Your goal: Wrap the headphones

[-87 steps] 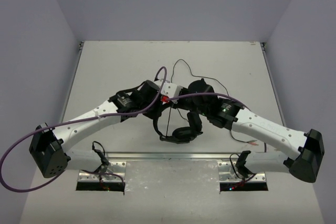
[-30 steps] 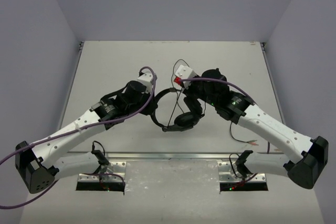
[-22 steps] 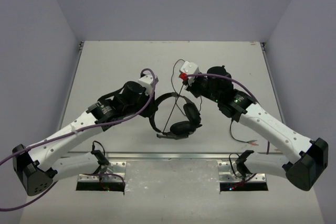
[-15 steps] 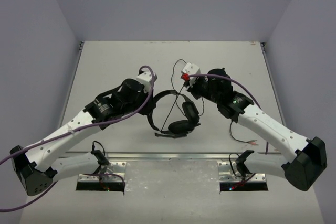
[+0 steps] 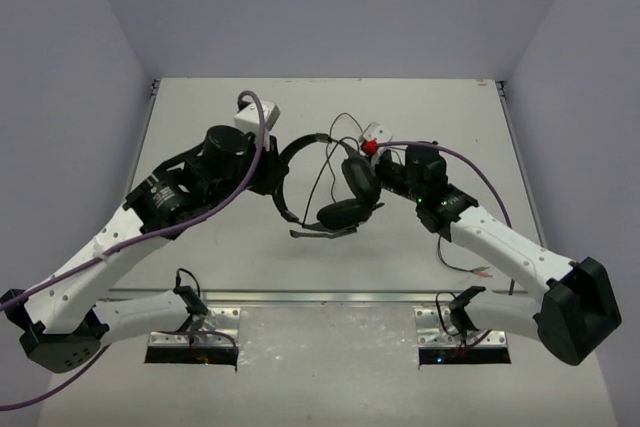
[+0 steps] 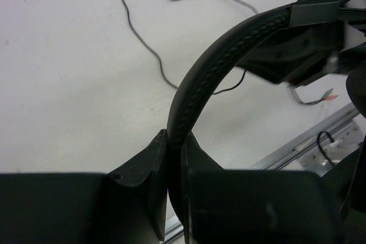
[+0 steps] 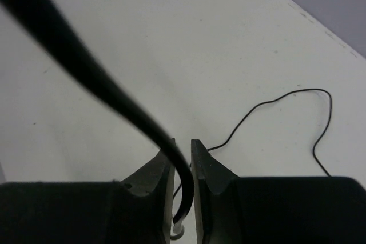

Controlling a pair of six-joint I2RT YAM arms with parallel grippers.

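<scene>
The black headphones hang above the white table between my two arms, earcups low, headband arching up and left. My left gripper is shut on the headband; in the left wrist view the ribbed band runs out from between its fingertips. My right gripper sits by the upper earcup. Its jaws stand slightly apart, and a thin black part of the headphones lies between them against the left finger, with a gap on the right. The thin cable trails on the table.
The cable loops over the far table and runs to a plug near the right arm. A metal rail lines the front edge. Purple arm cables sweep beside the left arm. Grey walls enclose the table.
The left arm has carried the headphones higher and toward the back. The left arm has swung back and leftward. The right gripper's jaws have parted slightly around the strand they were shut on.
</scene>
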